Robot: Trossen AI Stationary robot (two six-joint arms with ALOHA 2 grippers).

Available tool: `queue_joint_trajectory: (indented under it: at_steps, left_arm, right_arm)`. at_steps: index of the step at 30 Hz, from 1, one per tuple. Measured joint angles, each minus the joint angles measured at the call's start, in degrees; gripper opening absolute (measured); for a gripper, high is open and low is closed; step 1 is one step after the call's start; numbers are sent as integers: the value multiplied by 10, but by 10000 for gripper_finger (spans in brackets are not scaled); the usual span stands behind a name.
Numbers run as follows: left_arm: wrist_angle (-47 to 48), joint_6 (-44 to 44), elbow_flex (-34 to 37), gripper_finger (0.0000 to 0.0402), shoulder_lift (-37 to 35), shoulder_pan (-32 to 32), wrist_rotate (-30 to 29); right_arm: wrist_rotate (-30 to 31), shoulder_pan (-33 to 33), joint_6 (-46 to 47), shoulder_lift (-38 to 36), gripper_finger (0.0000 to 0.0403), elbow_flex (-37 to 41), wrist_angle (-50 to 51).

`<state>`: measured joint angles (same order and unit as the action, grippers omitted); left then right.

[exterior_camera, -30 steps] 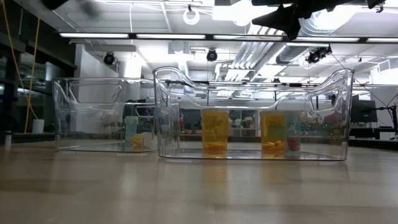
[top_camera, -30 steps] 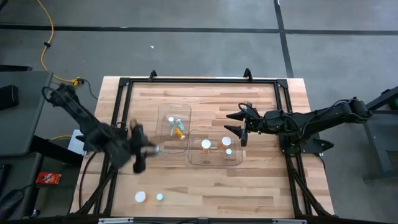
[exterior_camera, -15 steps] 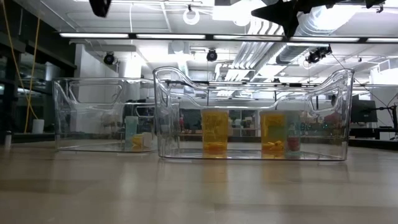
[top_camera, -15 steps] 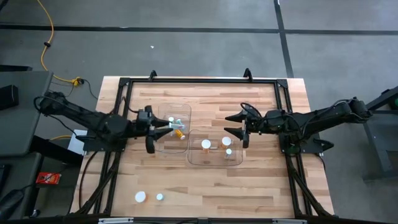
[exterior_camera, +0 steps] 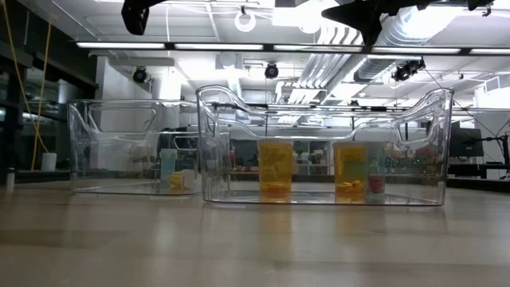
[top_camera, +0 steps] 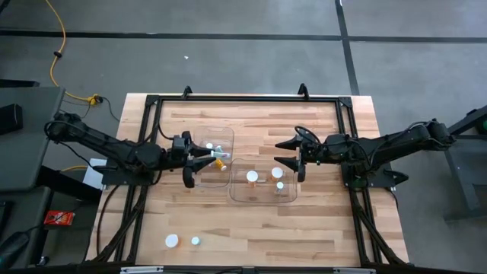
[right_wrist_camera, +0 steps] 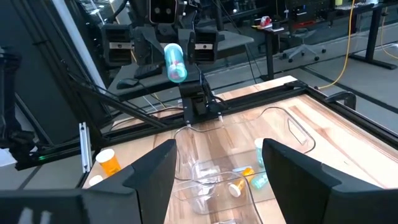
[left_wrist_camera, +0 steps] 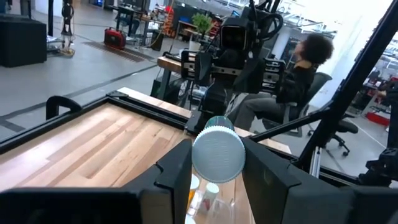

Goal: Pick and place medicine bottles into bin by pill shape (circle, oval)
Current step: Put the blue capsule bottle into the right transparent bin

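bottle [left_wrist_camera: 217, 154] (white cap) between left pincer [left_wrist_camera: 219, 171] fingers

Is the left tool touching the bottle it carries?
Touching. The left wrist view shows the bottle clamped between the left tool's fingers, above the bin.

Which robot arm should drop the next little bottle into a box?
The left one. Its gripper already holds a white-capped bottle above the left bin. The right gripper is open and empty.
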<state>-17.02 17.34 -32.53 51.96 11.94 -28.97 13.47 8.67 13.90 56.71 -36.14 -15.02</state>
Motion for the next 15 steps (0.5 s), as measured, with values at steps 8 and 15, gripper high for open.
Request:
queue_joint_trajectory:
  at_steps: [8,15]
  left_arm:
    - [141,-15,-96,113,77,-27,60]
    - [352,-111,-288,113,246,-85,188]
  right_arm:
    - [0,0,0,0,232,0,1]
    - [0,0,6,0,232,0,1]
